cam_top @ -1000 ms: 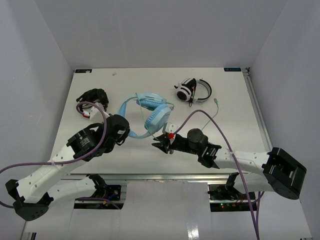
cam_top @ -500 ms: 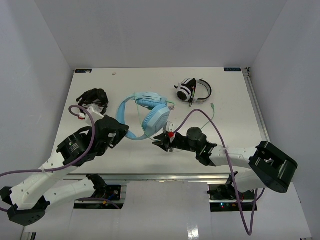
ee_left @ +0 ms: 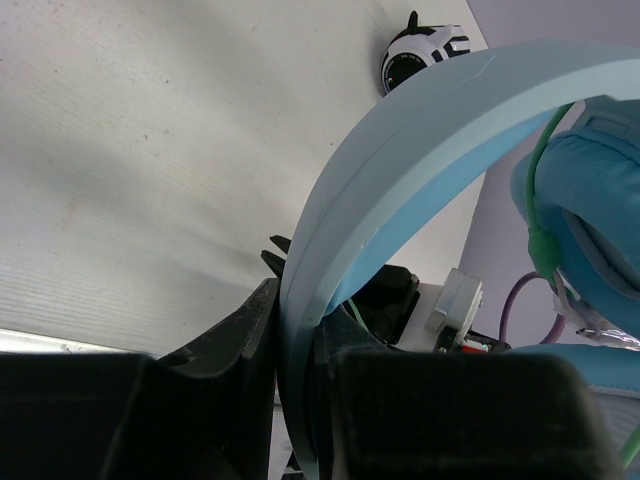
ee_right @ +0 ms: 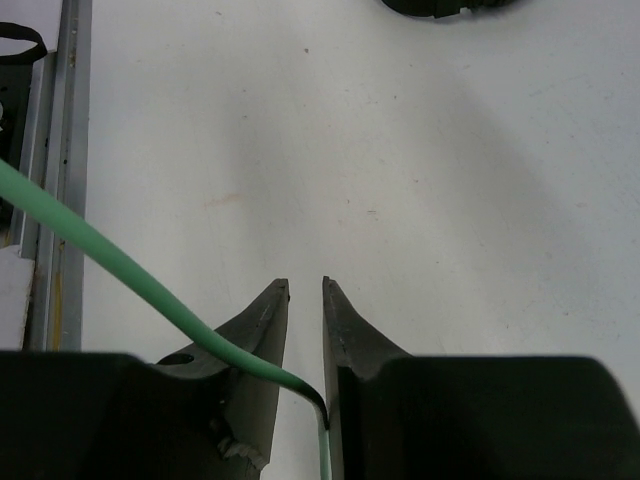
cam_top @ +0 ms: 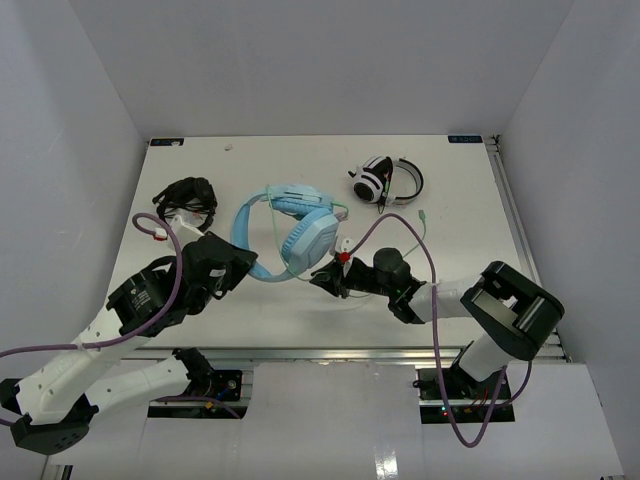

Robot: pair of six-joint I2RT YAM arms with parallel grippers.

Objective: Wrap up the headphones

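The light blue headphones [cam_top: 305, 232] hang above mid-table, ear cups side by side. My left gripper [cam_top: 248, 267] is shut on their wide headband [ee_left: 400, 150], which runs up between the jaws in the left wrist view; an ear cup [ee_left: 590, 210] and the pale green cable [ee_left: 538, 225] show at the right. My right gripper [cam_top: 319, 281] sits just in front of the ear cups, pointing left. In the right wrist view its jaws [ee_right: 306, 290] are nearly closed on the green cable [ee_right: 120, 260], which crosses the left finger and dips into the gap. The cable's free end [cam_top: 428, 208] lies to the right.
White-and-black headphones [cam_top: 385, 180] lie at the back right, also in the left wrist view [ee_left: 425, 57]. Black headphones [cam_top: 187, 197] lie at the left. The table's front rail [ee_right: 62, 150] shows at the left of the right wrist view. Purple robot cables loop over both arms.
My left gripper has barely moved and still holds the headband. My right arm has folded in, and its gripper has shifted slightly farther from the front edge.
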